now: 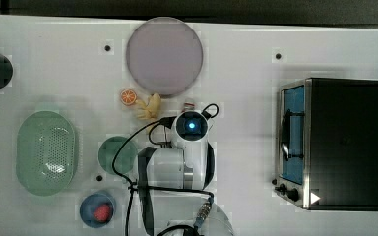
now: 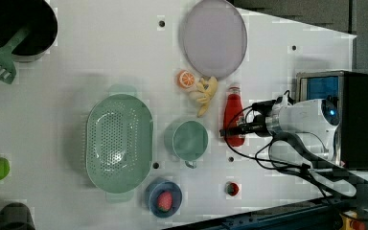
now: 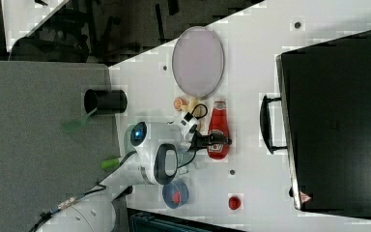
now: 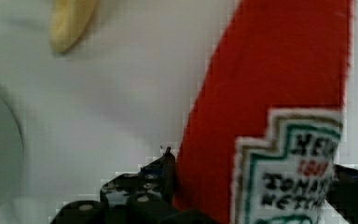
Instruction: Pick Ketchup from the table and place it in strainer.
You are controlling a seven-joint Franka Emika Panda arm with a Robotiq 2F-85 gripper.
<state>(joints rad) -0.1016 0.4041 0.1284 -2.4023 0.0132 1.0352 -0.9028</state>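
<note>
Under arm in top view, Ketchup (image 1: 189, 104) mostly hidden.

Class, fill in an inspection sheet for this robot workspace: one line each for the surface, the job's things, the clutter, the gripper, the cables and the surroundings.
Surface: white table with small dark holes.
Job's things: Ketchup lies flat on the table; strainer, nothing in it, at the left view's left.
Clutter: grey-lilac plate, orange slice, banana bunch, green cup, blue bowl holding a red berry, small red piece.
Gripper: gripper open, fingers either side of the bottle's labelled body.
Cables: black cables loop beside the wrist, over the cup.
Surroundings: black toaster oven, dark pot with a green spatula.
</note>
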